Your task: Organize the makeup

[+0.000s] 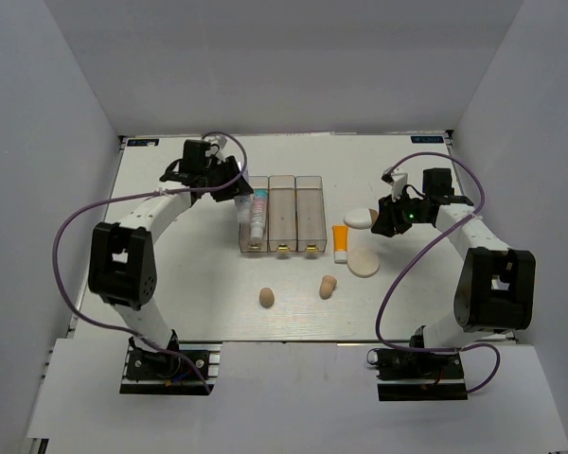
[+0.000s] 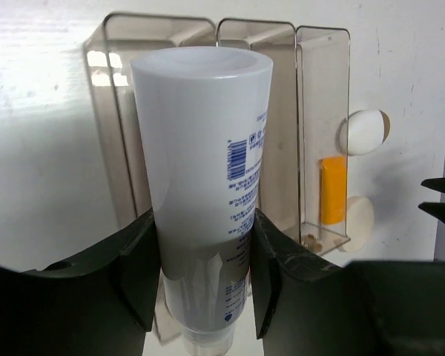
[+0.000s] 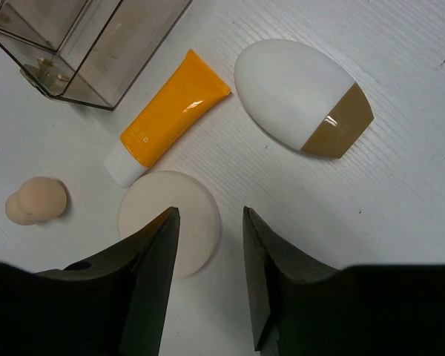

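Note:
My left gripper (image 1: pixel 235 187) (image 2: pixel 204 271) is shut on the white tube with blue print (image 1: pixel 258 216) (image 2: pixel 204 163). The tube lies lengthwise over the leftmost clear bin (image 1: pixel 251 241). My right gripper (image 1: pixel 388 223) (image 3: pixel 208 222) is open and empty, low over the table. Its left finger overlaps the round cream puff (image 1: pixel 364 262) (image 3: pixel 163 193). The orange white-capped tube (image 1: pixel 341 241) (image 3: pixel 170 111) and the white-tan oval (image 1: pixel 360 218) (image 3: pixel 297 93) lie just beyond it. Two beige sponges (image 1: pixel 266 297) (image 1: pixel 328 286) lie near the front; one shows in the right wrist view (image 3: pixel 35 200).
Three clear bins stand side by side mid-table; the middle bin (image 1: pixel 282 213) and the right bin (image 1: pixel 310 213) (image 3: pixel 81 44) hold no makeup. White walls enclose the table on three sides. The oval (image 2: pixel 365 132), orange tube (image 2: pixel 332 189) and puff (image 2: pixel 358 221) show past the bins.

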{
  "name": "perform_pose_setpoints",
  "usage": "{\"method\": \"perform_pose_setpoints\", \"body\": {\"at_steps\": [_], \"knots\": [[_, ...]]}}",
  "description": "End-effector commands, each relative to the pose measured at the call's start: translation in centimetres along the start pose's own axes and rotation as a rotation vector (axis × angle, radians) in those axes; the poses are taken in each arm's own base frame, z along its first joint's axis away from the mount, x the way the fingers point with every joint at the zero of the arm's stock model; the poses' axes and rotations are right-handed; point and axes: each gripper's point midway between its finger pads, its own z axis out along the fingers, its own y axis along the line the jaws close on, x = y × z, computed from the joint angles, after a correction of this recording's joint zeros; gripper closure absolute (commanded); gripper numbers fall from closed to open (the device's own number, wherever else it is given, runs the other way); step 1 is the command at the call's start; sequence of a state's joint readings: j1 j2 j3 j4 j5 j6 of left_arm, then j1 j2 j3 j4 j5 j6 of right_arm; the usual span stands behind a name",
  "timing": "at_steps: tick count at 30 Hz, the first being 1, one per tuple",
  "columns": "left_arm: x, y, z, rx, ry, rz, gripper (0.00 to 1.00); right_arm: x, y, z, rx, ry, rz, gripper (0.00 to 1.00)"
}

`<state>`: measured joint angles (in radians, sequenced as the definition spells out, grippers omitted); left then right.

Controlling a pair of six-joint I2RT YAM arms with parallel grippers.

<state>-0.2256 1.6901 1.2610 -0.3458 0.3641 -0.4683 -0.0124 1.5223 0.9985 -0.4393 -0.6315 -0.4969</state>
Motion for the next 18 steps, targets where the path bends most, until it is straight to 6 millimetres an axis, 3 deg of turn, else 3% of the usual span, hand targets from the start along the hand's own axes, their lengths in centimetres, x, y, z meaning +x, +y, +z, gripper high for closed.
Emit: {"method": "perform_pose_setpoints", "body": {"at_steps": [1, 5, 11, 16, 18], "knots": [[-2.8, -3.3, 0.8, 0.098, -0.045, 0.081, 0.74, -1.7, 0.2, -0.4, -0.006, -0.043, -0.017, 0.53], [-1.6, -2.6, 3.0, 0.043, 0.017, 0.091, 0.61, -2.2, 0.0, -0.5, 0.008, -0.051, -0.016, 0.49], [-0.7, -1.5, 3.8, -0.031, 0.047, 0.109, 0.32, -2.5, -0.5, -0.3, 0.014, -0.049, -0.011, 0.46], [-2.2, -2.2, 3.1, -0.034, 0.008, 0.117, 0.15, -2.5, -0.5, -0.3, 0.009, -0.04, -0.005, 0.44], [-3.0, -2.7, 2.4, -0.037, -0.017, 0.121, 0.14, -2.6, -0.5, -0.2, 0.004, -0.038, -0.009, 0.43]]}}
